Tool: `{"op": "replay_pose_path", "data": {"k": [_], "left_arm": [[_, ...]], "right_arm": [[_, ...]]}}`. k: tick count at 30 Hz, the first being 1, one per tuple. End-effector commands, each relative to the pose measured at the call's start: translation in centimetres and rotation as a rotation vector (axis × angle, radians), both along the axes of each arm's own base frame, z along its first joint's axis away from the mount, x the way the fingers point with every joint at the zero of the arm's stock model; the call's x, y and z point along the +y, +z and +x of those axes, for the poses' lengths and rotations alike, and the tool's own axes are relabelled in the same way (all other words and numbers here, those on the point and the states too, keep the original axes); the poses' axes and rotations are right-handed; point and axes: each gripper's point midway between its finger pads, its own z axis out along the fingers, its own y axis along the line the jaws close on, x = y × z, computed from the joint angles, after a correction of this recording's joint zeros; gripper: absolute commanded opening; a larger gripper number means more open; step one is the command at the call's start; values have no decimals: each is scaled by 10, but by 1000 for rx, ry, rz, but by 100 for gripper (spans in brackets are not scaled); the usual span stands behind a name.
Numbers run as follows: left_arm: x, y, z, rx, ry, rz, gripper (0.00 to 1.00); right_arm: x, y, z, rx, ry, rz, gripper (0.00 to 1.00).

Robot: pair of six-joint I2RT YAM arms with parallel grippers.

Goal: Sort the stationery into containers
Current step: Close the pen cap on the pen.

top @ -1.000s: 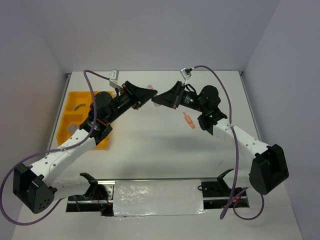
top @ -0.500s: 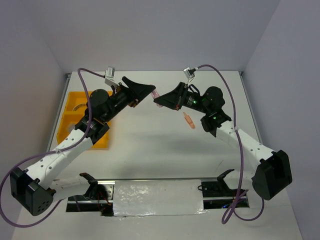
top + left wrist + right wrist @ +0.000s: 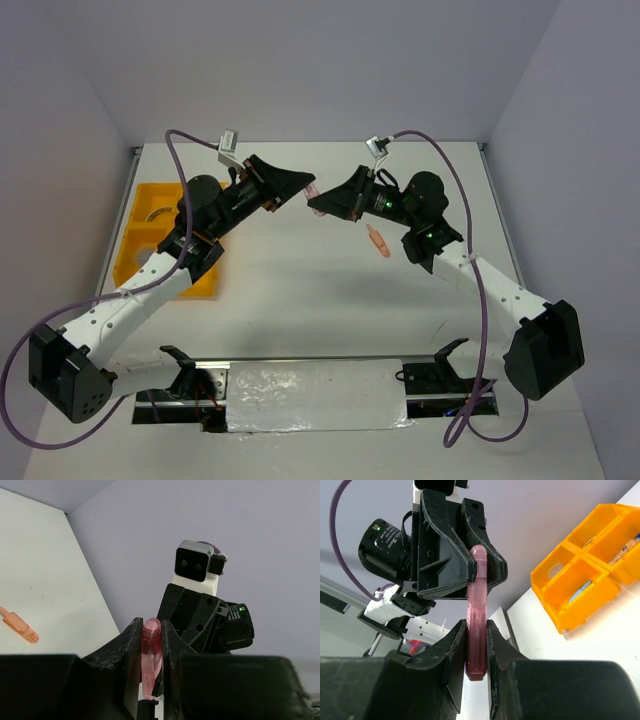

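Left wrist view shows the left gripper and right gripper both pinching the pink clip in midair, so the right should release fully before the left pulls toward the tray.

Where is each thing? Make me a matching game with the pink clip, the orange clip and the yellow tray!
Things:
1. pink clip
2. orange clip
3. yellow tray

Places:
A. lying loose on the white table
B. sitting at the table's left edge
C. up in the air, pinched by both the left end effector and the right end effector

Pairs: 1-C, 2-A, 3-B
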Motion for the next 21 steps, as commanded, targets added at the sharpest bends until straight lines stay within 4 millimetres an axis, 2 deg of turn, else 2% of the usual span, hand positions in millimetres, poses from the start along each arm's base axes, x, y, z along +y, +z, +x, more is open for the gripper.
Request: {"op": "replay_pose_path", "data": {"k": [1, 2, 3, 7, 8, 9, 10, 11, 13, 17, 18, 19, 21], "left_arm": [[-1, 32, -8, -113, -29, -28, 9], [-3, 27, -6, -97, -33, -13, 2], [-4, 30, -6, -104, -42, -8, 0], [-12, 19, -7, -94, -83, 1, 0], [-14, 14, -7, -88, -91, 1, 0], [-16, 8, -10, -86, -104, -1, 0], [-17, 5, -12, -78, -105, -2, 0], [-18, 3, -15, -77, -108, -3, 0], [-23, -4, -21, -70, -120, 5, 0], [-37, -21, -33, -43, -168, 28, 0], [-38, -23, -35, -39, -175, 31, 0], [-39, -24, -38, -42, -181, 29, 0], [-42, -31, -44, -35, -191, 41, 0]], "right_arm": [[-3, 23, -5, -73, 3, 15, 0], [-3, 23, -5, -73, 2, 15, 0], [-3, 24, -4, -68, 2, 18, 0], [-1, 35, -1, -70, 2, 27, 0], [-2, 46, -2, -92, -1, 41, 0], [-2, 49, 1, -92, -11, 39, 0], [-1, 53, 4, -95, -21, 37, 0], [-3, 64, 8, -116, -49, 47, 0], [-2, 70, 17, -113, -78, 53, 0], [-3, 96, 32, -112, -135, 125, 0], [0, 96, 38, -104, -137, 128, 0], [1, 109, 39, -122, -135, 144, 0], [6, 112, 48, -116, -129, 144, 0]]}}
